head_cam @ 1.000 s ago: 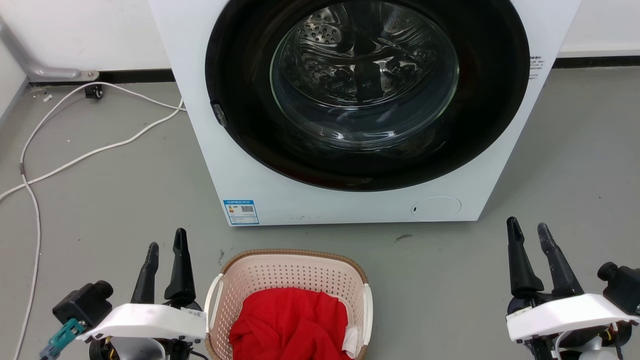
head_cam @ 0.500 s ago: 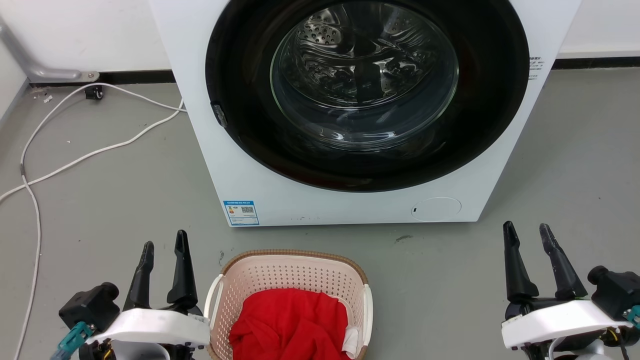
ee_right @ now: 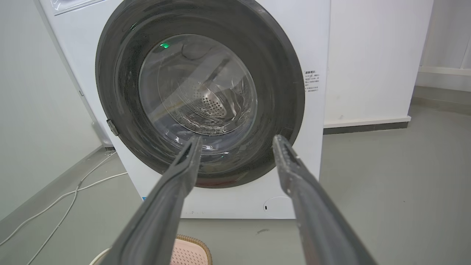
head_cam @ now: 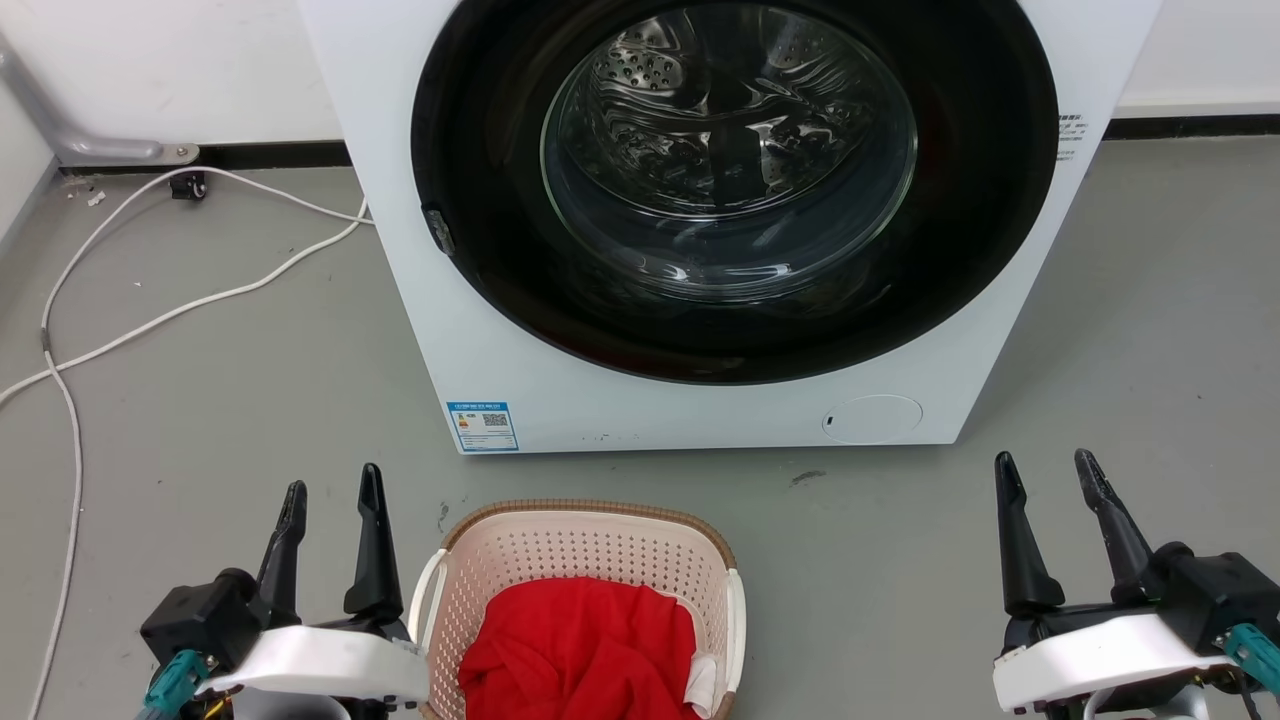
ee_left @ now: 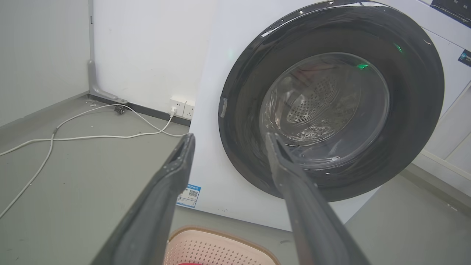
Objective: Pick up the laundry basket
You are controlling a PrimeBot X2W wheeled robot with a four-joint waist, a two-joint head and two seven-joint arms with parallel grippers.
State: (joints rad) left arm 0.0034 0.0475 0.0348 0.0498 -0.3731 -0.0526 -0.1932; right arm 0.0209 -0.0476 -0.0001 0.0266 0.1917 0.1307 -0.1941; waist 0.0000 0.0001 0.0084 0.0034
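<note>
Laundry basket (head_cam: pixel 590 545) sits before the washing machine (head_cam: pixel 400 260). Its blue QR label (head_cam: pixel 482 425) is illegible. The left gripper (head_cam: pixel 332 478) and right gripper (head_cam: pixel 1044 457) gape empty.

The right hand (ee_right: pixel 237 138), fingers spread, faces the washing machine (ee_right: pixel 314 36), with the laundry basket (ee_right: pixel 188 254) below.

The laundry basket (head_cam: pixel 580 545) is showing smooth, pale perforated plastic under a brown woven-look rim; the red garment (head_cam: pixel 580 645) inside is lying as soft, matt, creased cloth; the washing machine (head_cam: pixel 480 330) is presenting a smooth white casing; its door glass (head_cam: pixel 730 200) is gleaming glossy, and the drum (head_cam: pixel 645 70) behind is glinting like perforated metal; the floor (head_cam: pixel 250 400) is looking matt grey, faintly scuffed; the white cable (head_cam: pixel 180 310) is looking smooth; the jaws of the left gripper (head_cam: pixel 332 478) and right gripper (head_cam: pixel 1043 455) are looking dark and matt.
</note>
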